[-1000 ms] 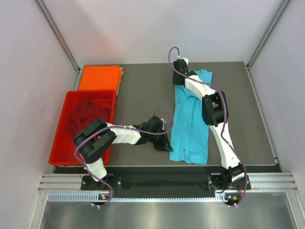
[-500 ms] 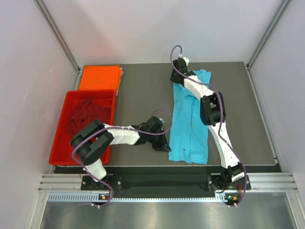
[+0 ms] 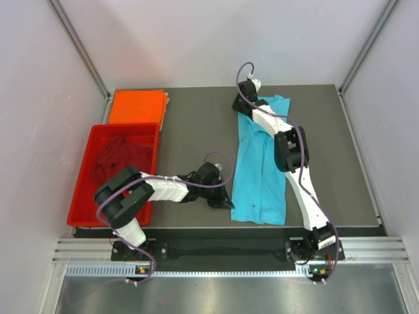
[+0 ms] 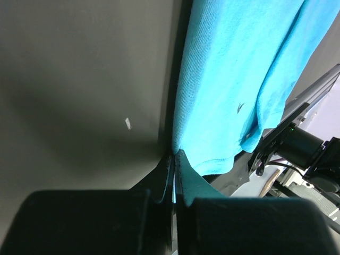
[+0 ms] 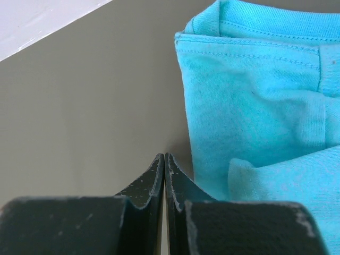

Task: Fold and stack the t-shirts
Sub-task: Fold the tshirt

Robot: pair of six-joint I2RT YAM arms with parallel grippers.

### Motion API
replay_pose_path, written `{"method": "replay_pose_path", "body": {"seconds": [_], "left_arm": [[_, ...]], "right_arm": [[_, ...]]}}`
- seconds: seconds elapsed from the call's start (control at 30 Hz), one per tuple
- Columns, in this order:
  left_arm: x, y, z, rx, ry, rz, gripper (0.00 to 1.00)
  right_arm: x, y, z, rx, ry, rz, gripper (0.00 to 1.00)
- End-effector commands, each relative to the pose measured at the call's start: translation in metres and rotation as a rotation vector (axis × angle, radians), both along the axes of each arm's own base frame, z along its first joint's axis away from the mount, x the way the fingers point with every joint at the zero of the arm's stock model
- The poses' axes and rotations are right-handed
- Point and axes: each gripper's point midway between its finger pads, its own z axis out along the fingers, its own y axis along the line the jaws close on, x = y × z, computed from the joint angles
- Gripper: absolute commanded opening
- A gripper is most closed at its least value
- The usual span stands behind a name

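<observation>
Three t-shirts. Turquoise t-shirt point(image 3: 262, 176): flat on table point(image 3: 196, 124); left gripper point(image 3: 227, 202) pinches its near-left hem corner, right gripper point(image 3: 237, 108), fingers point(image 5: 151, 183) pressed together, rests beside its far-left edge, likely to carry that edge over. Orange t-shirt point(image 3: 136, 106): folded. Maroon t-shirt point(image 3: 118, 157): crumpled in tray point(image 3: 80, 196).

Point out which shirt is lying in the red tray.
The dark maroon shirt, crumpled inside the tray. The orange shirt lies folded behind the tray; the turquoise shirt lies on the table.

- three t-shirts: one blue t-shirt point(image 3: 262, 176); one orange t-shirt point(image 3: 136, 106); one maroon t-shirt point(image 3: 118, 157);
- one red tray point(image 3: 124, 127);
- two robot arms: left arm point(image 3: 167, 186); right arm point(image 3: 308, 190);
- one table point(image 3: 196, 131)
</observation>
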Motion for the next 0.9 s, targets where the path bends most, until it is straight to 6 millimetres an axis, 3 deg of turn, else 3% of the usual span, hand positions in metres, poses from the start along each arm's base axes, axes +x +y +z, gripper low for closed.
{"method": "replay_pose_path", "body": {"seconds": [0.0,0.1,0.23,0.3,0.4,0.6,0.87], "left_arm": [[-0.029,0.047,-0.049,0.222,0.087,0.009,0.00],[-0.026,0.045,-0.047,0.230,0.075,0.002,0.00],[-0.022,0.041,-0.046,0.227,0.068,0.001,0.00],[-0.023,0.042,-0.047,0.223,0.071,0.000,0.00],[-0.023,0.042,-0.045,0.216,0.065,0.001,0.00],[-0.021,0.040,-0.042,0.210,0.047,-0.006,0.00],[-0.020,0.039,-0.040,0.200,0.034,-0.018,0.00]], "right_arm": [[0.014,0.007,0.017,0.036,-0.070,0.010,0.00],[0.010,0.007,0.022,0.009,-0.071,0.048,0.05],[0.000,-0.004,0.048,-0.037,-0.105,0.047,0.16],[-0.006,-0.010,0.050,-0.074,-0.107,0.054,0.19],[-0.013,-0.012,0.077,-0.121,-0.148,0.090,0.22],[-0.030,-0.006,0.093,-0.199,-0.150,0.152,0.25],[-0.067,-0.018,0.053,-0.366,0.029,0.134,0.24]]}}
